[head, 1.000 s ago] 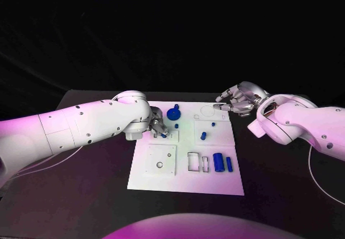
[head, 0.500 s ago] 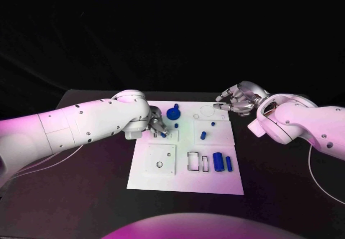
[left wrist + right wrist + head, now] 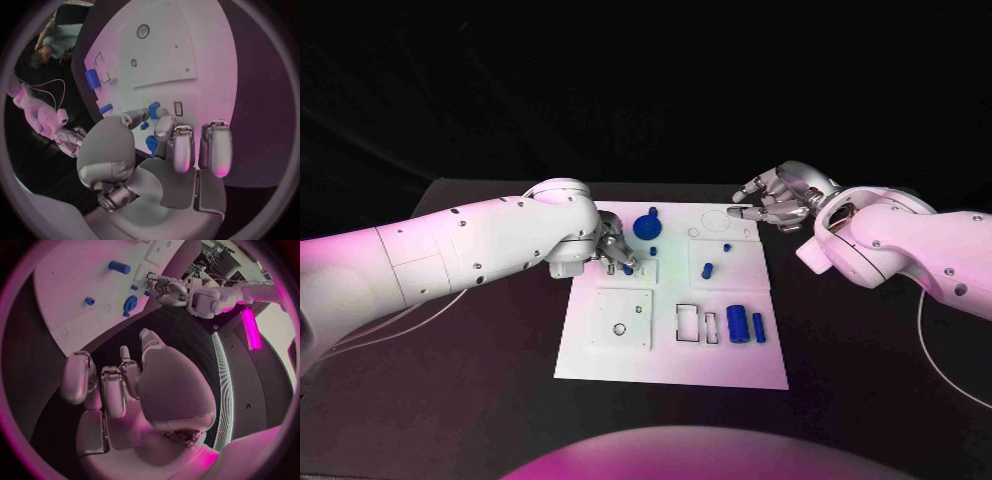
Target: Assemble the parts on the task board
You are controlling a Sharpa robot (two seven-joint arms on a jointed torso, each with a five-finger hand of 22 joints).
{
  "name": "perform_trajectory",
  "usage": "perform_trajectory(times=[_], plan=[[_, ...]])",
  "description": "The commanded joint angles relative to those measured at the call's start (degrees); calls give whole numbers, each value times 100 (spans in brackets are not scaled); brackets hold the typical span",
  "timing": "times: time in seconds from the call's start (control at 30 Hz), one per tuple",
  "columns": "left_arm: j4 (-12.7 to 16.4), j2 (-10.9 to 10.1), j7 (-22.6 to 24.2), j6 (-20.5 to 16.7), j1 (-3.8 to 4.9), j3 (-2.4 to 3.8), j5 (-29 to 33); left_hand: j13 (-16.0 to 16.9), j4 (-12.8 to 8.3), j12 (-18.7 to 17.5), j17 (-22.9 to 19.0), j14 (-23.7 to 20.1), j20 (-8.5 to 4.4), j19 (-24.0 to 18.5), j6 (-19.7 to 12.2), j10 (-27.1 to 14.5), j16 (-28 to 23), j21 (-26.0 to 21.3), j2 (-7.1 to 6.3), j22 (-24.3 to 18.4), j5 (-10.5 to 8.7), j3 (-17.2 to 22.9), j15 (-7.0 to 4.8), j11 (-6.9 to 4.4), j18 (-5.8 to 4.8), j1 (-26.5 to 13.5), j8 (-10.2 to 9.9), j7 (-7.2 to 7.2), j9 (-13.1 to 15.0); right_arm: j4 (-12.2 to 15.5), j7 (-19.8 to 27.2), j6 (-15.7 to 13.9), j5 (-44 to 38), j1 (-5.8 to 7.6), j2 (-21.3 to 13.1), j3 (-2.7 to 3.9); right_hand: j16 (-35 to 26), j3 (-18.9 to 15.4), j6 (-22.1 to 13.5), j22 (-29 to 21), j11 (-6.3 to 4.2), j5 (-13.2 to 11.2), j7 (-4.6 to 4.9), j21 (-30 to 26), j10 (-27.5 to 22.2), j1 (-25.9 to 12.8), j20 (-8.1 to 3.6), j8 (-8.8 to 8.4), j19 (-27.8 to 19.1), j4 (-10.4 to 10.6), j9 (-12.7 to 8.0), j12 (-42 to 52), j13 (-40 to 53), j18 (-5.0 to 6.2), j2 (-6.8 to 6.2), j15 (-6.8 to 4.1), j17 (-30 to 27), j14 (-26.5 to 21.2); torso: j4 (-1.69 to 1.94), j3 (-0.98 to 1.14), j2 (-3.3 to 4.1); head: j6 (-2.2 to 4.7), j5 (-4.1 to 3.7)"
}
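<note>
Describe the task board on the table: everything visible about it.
The task board is a flat white rectangular plate, seemingly rigid plastic, lying on the black table. Its surface carries raised square panels, round holes and rectangular slots. Small blue parts sit on it, among them a round knob-like piece near the far edge and two cylinders lying side by side at the near right. The left hand works at its left edge; the right hand hovers by its far right corner.

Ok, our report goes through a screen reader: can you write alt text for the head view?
A white task board lies on a black table. The left hand pinches a small blue part at the board's left edge; the right hand hovers at its far right corner, holding nothing.
</note>
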Motion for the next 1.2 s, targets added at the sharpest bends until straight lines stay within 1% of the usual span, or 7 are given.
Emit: perform_trajectory(times=[0.03, 0.43, 0.57, 0.67, 0.93, 1.07, 1.2], plan=[[-15, 11, -54, 110, -9, -4, 28, -4, 43, 23, 1508, 596, -37, 235, 6, -9, 36, 19, -20, 975, -49, -140, -35, -20, -62, -64, -15, 25, -16, 6, 7, 66, -57, -4, -2, 0, -22, 32, 21, 217, -21, -10, -1, -21, -21, -62, -1, 37, -37, 5, 7, -23, 196, 49, -14, -46, 1049, 486, 0, 4, 1, -6, 0], [-42, 16, -59, 117, -10, -5, 30, -13, 237, 27, 1508, 596, -36, 238, 8, -15, 36, 15, -42, 982, -172, -455, -32, -14, -62, -86, -11, 31, -48, 2, 6, 67, -57, -6, -5, 0, -23, 28, 14, 214, -20, -40, -1, -29, -22, -88, -1, 40, -39, 5, 10, -25, 192, 50, -18, -46, 1046, 485, -3, 5, -6, -16, 4], [-46, 17, -59, 118, -11, -5, 31, -14, 397, 35, 1508, 596, -34, 241, 16, -14, 36, 15, -105, 990, -97, -740, -30, -12, -63, -112, 3, 36, -63, 1, 5, 65, -57, -7, -7, 0, -24, 24, 8, 213, -20, -64, 0, -33, -24, -114, -1, 42, -38, 7, 12, -27, 189, 50, -20, -46, 1045, 485, -1, 4, -4, -18, 4], [-44, 15, -58, 108, -12, -5, 31, -12, 507, 44, 1508, 596, -37, 244, 13, -11, 36, 12, -127, 997, 95, -1034, -33, -15, -64, -102, 12, 32, -79, -1, 4, 62, -57, -8, -7, 0, -26, 18, 2, 209, -19, -83, 0, -42, -26, -140, -1, 45, -41, 8, 14, -30, 185, 51, -23, -46, 1041, 484, 0, 6, -7, -18, 7], [-27, -1, -51, 40, -12, 8, 21, -10, 533, 55, 1508, 596, -45, 249, 6, -8, 36, 11, -102, 1010, 316, -1473, -40, -24, -65, -237, 12, 23, -109, -3, 3, 52, -57, -10, -8, 0, -28, 10, -5, 207, -19, -95, 1, -47, -29, -169, -1, 47, -41, 9, 16, -33, 180, 52, -26, -45, 1036, 483, -5, 8, -9, 2, 11], [25, -38, -43, -20, -12, 32, 28, -19, 535, 50, 1508, 596, -45, 249, 5, -13, 36, 11, -98, 1011, 314, -1519, -41, -24, -65, -257, 12, 22, -112, -6, 3, 51, -57, -11, -9, 0, -28, 10, -5, 207, -19, -95, 1, -47, -29, -169, -1, 47, -41, 9, 16, -33, 180, 52, -26, -45, 1036, 483, -3, 2, -4, 23, 6], [111, -112, -27, -117, -8, 121, 104, -53, 522, 25, 1508, 596, -46, 244, -56, -37, 36, 2, -40, 1008, 465, -1600, -41, -24, -63, -135, -45, 30, -154, -20, 5, 49, -57, -14, -9, 0, -28, 10, -5, 207, -19, -95, 1, -47, -29, -169, -1, 47, -41, 9, 16, -33, 180, 52, -26, -45, 1036, 483, 4, 3, -18, 40, 9]])
